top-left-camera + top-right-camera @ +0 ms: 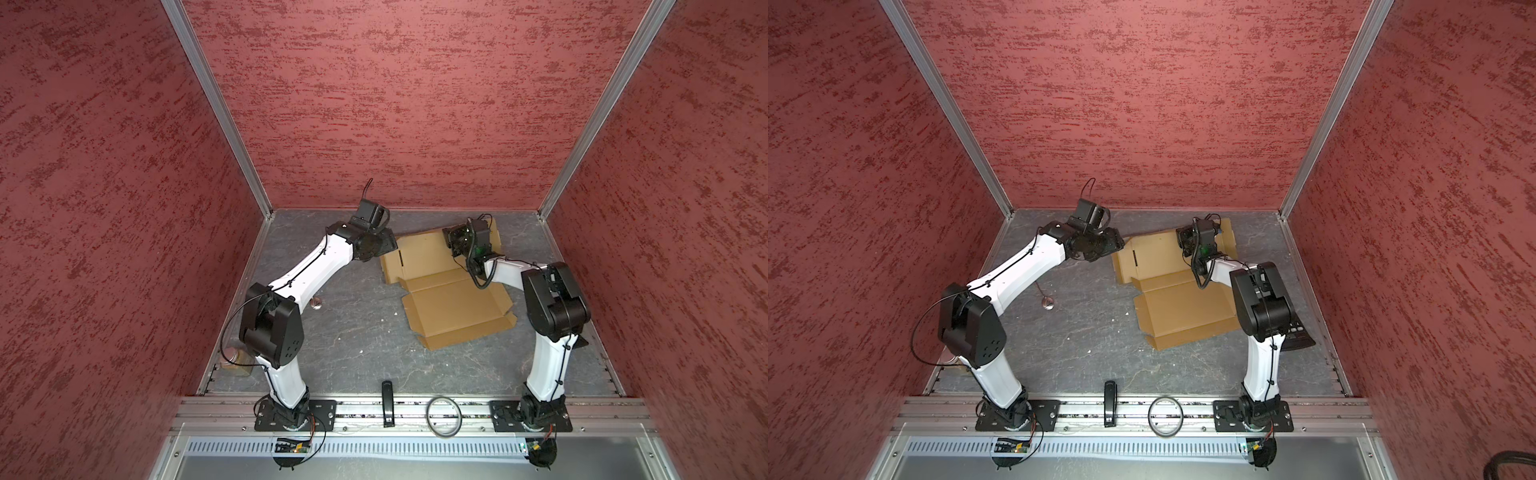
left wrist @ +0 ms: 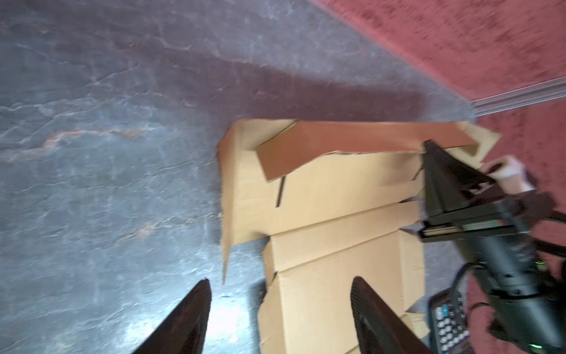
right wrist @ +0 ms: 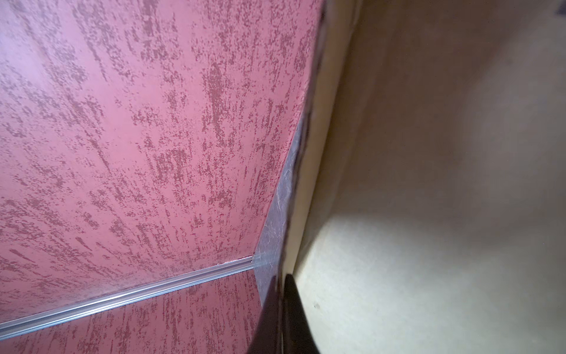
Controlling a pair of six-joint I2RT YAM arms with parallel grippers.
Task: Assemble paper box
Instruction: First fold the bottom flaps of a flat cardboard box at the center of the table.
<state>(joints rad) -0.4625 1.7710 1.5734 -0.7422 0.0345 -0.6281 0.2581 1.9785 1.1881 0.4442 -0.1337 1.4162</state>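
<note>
Left gripper (image 2: 281, 279) stands open; right gripper (image 3: 281, 277) is clamped on the paper box (image 2: 337, 190).

My left gripper (image 2: 280, 280) shows two dark fingers (image 2: 190, 312) spread apart above the grey table (image 2: 107, 153). The tan paper box (image 2: 337, 196) lies unfolded ahead, toward one o'clock. At two o'clock, the right gripper (image 2: 428, 147) pinches its raised flap (image 2: 352, 138).

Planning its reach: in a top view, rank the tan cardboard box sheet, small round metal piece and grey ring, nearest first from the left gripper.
1. Tan cardboard box sheet, beside left gripper.
2. Small round metal piece, left of centre.
3. Grey ring, front rail.
</note>
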